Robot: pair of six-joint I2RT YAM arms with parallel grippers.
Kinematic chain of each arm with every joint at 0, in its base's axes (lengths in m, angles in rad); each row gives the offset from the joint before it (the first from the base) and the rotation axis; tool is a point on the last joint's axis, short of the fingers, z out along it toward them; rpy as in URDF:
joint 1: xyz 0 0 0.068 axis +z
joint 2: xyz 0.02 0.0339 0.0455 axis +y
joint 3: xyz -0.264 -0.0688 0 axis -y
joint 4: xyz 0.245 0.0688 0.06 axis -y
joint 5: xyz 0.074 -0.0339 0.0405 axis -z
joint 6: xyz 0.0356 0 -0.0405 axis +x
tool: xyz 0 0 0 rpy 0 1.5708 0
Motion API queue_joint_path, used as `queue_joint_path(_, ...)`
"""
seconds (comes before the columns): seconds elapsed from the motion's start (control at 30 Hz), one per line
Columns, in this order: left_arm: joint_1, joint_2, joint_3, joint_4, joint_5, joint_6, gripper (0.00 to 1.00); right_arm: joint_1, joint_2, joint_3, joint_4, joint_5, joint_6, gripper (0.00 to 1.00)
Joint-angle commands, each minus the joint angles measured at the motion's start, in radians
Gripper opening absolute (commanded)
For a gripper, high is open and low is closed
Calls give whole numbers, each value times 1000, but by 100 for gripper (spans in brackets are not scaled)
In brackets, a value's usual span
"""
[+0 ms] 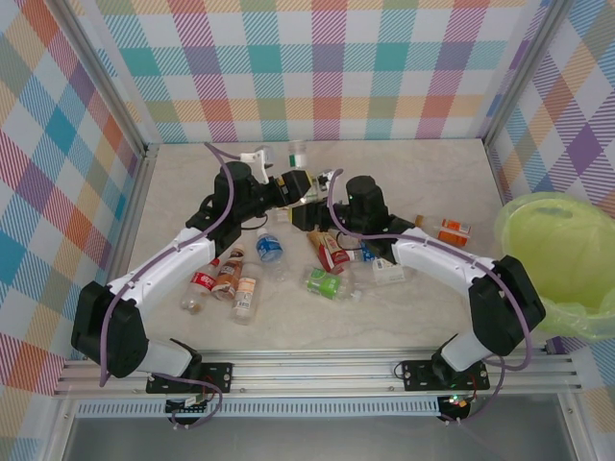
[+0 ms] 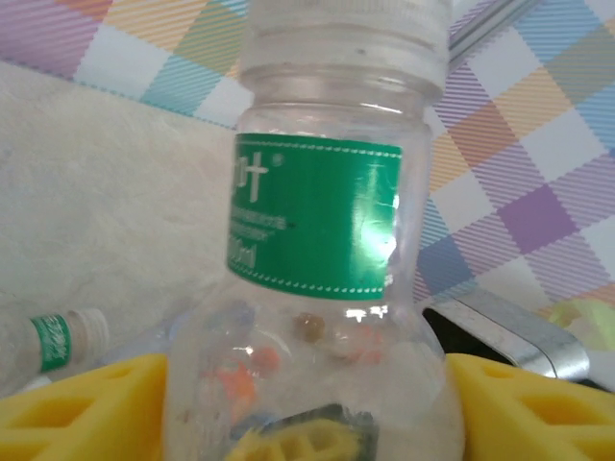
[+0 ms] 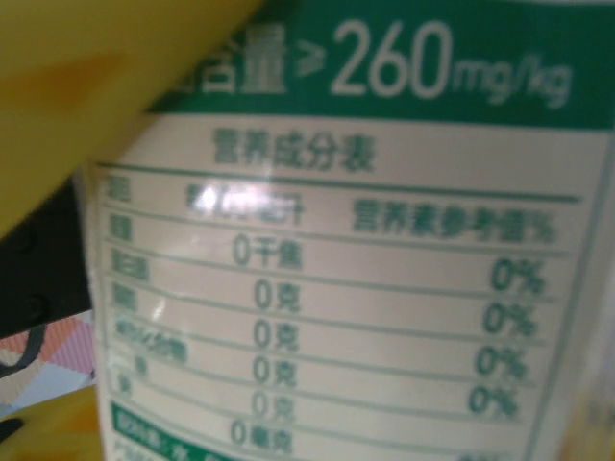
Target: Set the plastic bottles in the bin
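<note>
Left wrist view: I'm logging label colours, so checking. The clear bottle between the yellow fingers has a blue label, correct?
Not quite. The clear bottle between the yellow fingers has a green label, not blue; the left wrist view shows it plainly.

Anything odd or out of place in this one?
Both arms crowd one green-label bottle mid-table. The left gripper is opening around it, and the right gripper is pressed up against its label, grip unclear. The other bottles lie scattered on their sides, with no spill visible.
</note>
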Motion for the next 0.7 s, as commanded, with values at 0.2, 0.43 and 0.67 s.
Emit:
queue_joint_path(0.2,-11,-150,-10,28,-53,-32,100,-7,-212,25,-417,305,-208,53)
queue_joint_path(0.43,-9,-316,-185,3,-379,29,100,-65,-458,200,-949,727,-346,52)
queue_joint_path(0.67,2,-410,-286,-37,-535,94,100,-265,-734,269,-1108,1140,-425,51)
